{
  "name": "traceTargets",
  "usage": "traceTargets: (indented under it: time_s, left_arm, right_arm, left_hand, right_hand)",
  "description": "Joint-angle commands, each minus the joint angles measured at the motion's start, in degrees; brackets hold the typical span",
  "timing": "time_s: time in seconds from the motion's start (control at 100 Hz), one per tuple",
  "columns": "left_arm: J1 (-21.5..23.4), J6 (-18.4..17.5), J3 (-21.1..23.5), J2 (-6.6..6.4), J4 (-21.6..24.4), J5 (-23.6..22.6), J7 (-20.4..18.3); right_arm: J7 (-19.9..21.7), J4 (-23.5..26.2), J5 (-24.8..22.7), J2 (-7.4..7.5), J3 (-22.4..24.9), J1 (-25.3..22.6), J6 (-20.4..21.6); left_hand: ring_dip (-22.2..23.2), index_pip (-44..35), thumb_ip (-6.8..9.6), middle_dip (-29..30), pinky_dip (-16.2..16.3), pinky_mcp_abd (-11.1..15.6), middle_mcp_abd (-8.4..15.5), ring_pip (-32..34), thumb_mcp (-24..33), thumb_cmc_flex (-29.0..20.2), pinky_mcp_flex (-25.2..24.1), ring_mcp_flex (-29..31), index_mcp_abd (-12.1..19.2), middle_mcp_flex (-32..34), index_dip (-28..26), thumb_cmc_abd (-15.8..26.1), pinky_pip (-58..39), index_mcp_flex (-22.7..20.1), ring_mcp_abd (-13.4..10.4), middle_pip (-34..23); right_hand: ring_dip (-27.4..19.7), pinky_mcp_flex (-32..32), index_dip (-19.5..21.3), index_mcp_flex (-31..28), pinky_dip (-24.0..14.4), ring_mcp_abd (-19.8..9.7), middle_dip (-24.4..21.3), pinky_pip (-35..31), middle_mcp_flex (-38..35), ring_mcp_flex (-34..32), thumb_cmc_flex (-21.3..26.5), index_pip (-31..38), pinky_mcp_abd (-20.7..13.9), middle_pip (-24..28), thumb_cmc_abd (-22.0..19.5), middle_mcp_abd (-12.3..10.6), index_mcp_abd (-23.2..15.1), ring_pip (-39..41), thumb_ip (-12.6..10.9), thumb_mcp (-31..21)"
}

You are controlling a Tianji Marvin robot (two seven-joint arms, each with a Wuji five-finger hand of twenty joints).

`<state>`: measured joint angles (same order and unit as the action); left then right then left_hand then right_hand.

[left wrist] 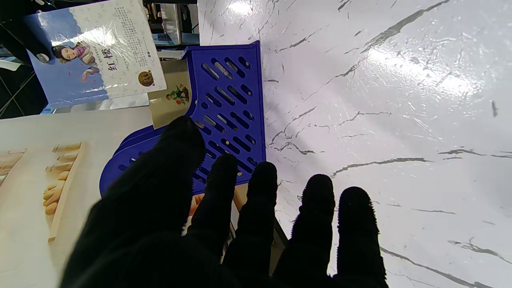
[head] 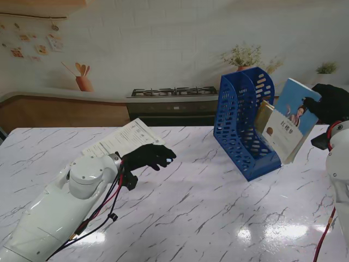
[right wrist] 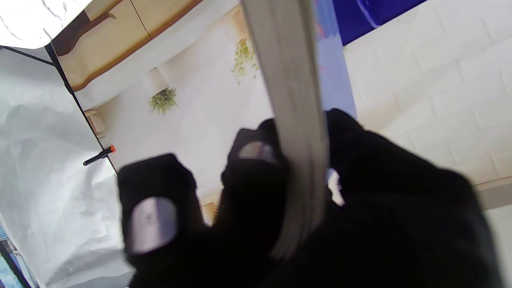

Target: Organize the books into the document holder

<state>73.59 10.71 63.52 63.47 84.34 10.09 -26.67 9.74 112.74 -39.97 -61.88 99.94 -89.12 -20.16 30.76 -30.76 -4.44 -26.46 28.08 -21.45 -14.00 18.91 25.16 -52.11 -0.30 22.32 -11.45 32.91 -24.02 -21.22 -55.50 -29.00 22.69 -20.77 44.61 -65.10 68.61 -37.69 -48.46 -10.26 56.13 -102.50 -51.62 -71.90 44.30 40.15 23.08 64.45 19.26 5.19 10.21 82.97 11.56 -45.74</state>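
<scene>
One book (head: 290, 121) is pinched upright in the right hand (head: 329, 102) just beside the blue holder (head: 242, 121), which already keeps a book (head: 264, 117), while the left hand (head: 148, 156) hovers empty, fingers spread, over the table (head: 207, 218).

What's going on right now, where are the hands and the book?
Right hand shut on blue book, held tilted beside blue document holder. Left hand open, holding nothing, over the table. One book already in holder. White booklet lies flat, untouched.

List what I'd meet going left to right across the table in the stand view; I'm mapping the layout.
Left hand → blue document holder → blue-covered book → right hand.
</scene>
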Motion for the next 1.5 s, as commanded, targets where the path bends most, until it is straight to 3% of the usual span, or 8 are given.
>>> traceTargets:
  time_s: [0.0,0.59,1.3,1.49]
  left_arm:
    - [0.3,-0.9,-0.1,0.12,-0.2,0.3,-0.6]
    - [0.3,0.1,0.0,0.1,-0.3,0.3,-0.8]
    - [0.1,0.4,0.5,0.25,-1.0,1.5,-1.1]
    - [-0.1,0.4,0.3,0.22,-1.0,1.0,-1.0]
  right_arm:
    - [-1.4,-0.7,0.1,-0.58,-0.7,0.9,0.6]
    - [-11.9,-17.5,-0.6,-1.68,-7.6,10.9,9.1]
    - [-17.0,-30.9,-3.3,-1.18,-9.9,12.8,23.1]
    - [-21.7,-35.9,-4.1,-1.47,-11.3,15.1,26.9]
  left_hand:
    - [0.6,-0.5,1.7,-0.5,-0.5,0.4,1.2,0.3,0.9,0.1,-0.6,0.5,1.3,0.2,-0.8,-0.3,1.4,0.0,-1.1,-0.8]
    - [0.8,-0.9,1.65,-0.7,-0.5,0.5,1.3,0.6,0.9,0.2,-0.6,0.8,1.6,0.6,-1.0,-0.2,1.3,-0.3,-1.0,-1.0]
    - [0.9,-0.9,1.64,-0.8,-0.4,0.8,1.5,0.9,1.0,0.1,-0.5,1.0,1.6,0.8,-1.0,-0.2,1.0,-0.3,-1.0,-1.0]
    - [0.9,-0.9,1.64,-0.8,-0.4,0.8,1.3,0.9,0.9,0.1,-0.5,1.0,1.5,0.7,-1.0,-0.2,1.0,-0.3,-1.0,-1.0]
  right_hand:
    - [1.2,-2.7,6.9,-3.7,-1.0,-9.8,1.4,-8.3,1.4,-3.1,13.1,28.5,-21.2,1.5,-9.4,-5.9,-22.6,3.4,-2.7,-7.9]
    - [1.4,-2.6,6.3,-3.7,-1.2,-9.4,1.0,-7.8,1.4,-3.3,13.2,29.7,-20.4,1.8,-9.9,-6.1,-23.8,3.2,-2.6,-7.7]
    - [1.5,-2.0,5.1,-1.6,-0.8,-9.9,0.8,-4.2,2.7,-1.7,13.7,31.5,-20.2,1.2,-11.7,-9.5,-26.8,1.1,-2.7,-5.4]
    - [1.6,-2.0,4.9,-1.4,-1.0,-10.8,0.9,-3.7,2.6,-1.9,13.9,32.9,-21.1,1.6,-12.2,-10.0,-27.5,0.4,-2.8,-5.1]
